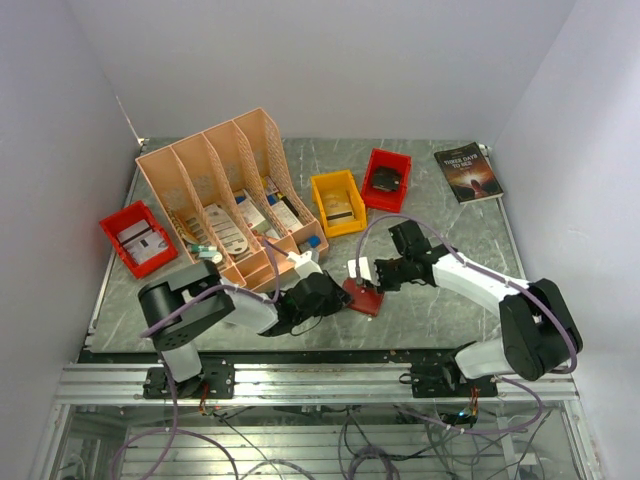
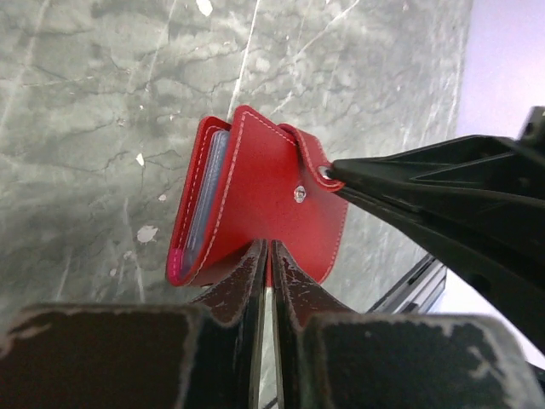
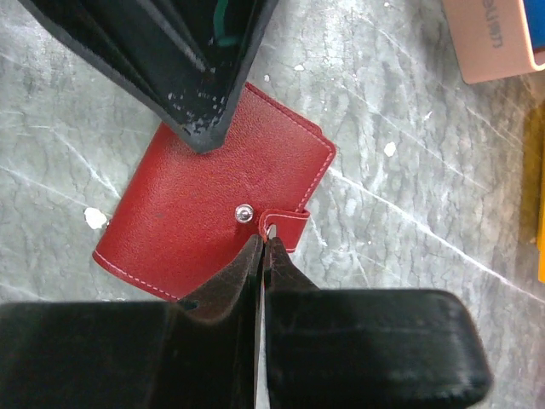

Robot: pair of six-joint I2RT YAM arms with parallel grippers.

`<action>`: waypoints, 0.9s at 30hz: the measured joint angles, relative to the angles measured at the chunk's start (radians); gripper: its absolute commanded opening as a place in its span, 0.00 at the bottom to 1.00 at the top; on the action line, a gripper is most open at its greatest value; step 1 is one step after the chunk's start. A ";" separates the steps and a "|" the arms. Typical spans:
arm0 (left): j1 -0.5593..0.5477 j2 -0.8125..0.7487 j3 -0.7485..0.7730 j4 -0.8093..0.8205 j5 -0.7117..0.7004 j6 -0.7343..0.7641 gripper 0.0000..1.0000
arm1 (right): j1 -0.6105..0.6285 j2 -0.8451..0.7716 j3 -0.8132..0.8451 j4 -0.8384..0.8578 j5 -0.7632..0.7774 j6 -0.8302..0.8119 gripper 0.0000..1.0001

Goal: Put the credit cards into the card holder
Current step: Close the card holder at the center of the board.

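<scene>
One folded red card holder [image 3: 213,204]: right gripper [image 3: 262,243] clamps its snap tab [image 3: 288,225]; left gripper [image 2: 270,247], fingers together, tips against its edge

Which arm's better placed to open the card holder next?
Right. The right pincer is shut on the strap tab, just off the snap stud, so it can likely pull it away. The left pincer presses against the card holder at its cover edge, better for bracing.

Left pincer [image 2: 268,249] pinched narrow, right pincer [image 3: 262,244] closed
</scene>
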 measured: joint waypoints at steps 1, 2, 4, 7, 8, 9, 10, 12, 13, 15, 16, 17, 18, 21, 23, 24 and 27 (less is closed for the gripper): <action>0.000 0.020 0.010 0.001 0.011 0.012 0.16 | -0.004 -0.006 0.000 -0.003 0.000 -0.008 0.00; 0.000 0.039 0.021 0.002 0.019 0.019 0.16 | -0.006 -0.011 0.000 -0.006 0.000 -0.014 0.00; 0.003 0.070 0.046 0.012 0.037 0.031 0.15 | -0.008 -0.017 -0.001 -0.011 0.002 -0.027 0.00; 0.009 0.098 0.070 0.028 0.056 0.037 0.15 | -0.008 -0.023 -0.008 -0.017 0.003 -0.043 0.00; 0.010 0.103 0.076 0.028 0.061 0.039 0.14 | -0.008 -0.023 -0.013 -0.018 0.003 -0.050 0.00; 0.010 0.106 0.079 0.027 0.063 0.040 0.14 | -0.008 -0.023 -0.016 -0.021 0.004 -0.057 0.00; 0.011 0.107 0.082 0.026 0.065 0.041 0.14 | -0.008 -0.023 -0.019 -0.022 0.005 -0.064 0.00; 0.011 0.107 0.088 0.019 0.065 0.041 0.13 | -0.008 -0.023 -0.024 -0.025 0.009 -0.080 0.00; 0.011 0.107 0.090 0.015 0.065 0.042 0.13 | -0.008 -0.023 -0.027 -0.026 0.011 -0.088 0.00; 0.014 0.107 0.090 0.011 0.065 0.041 0.12 | -0.008 -0.024 -0.034 -0.027 0.016 -0.102 0.00; 0.016 0.108 0.090 0.011 0.065 0.040 0.12 | -0.008 -0.024 -0.038 -0.028 0.018 -0.106 0.00; 0.017 0.109 0.090 0.012 0.065 0.040 0.11 | -0.008 -0.026 -0.040 -0.028 0.019 -0.110 0.00; 0.017 0.111 0.090 0.013 0.066 0.040 0.11 | -0.008 -0.028 -0.041 -0.029 0.020 -0.113 0.00; 0.020 0.124 0.090 0.030 0.070 0.035 0.11 | -0.008 -0.034 -0.042 -0.029 0.020 -0.117 0.00; 0.021 0.130 0.090 0.040 0.076 0.032 0.11 | -0.007 -0.034 -0.042 -0.029 0.021 -0.116 0.00; 0.022 0.133 0.091 0.045 0.077 0.031 0.11 | -0.006 -0.034 -0.042 -0.028 0.021 -0.115 0.00; 0.022 0.137 0.091 0.056 0.081 0.029 0.10 | -0.006 -0.034 -0.041 -0.027 0.022 -0.108 0.00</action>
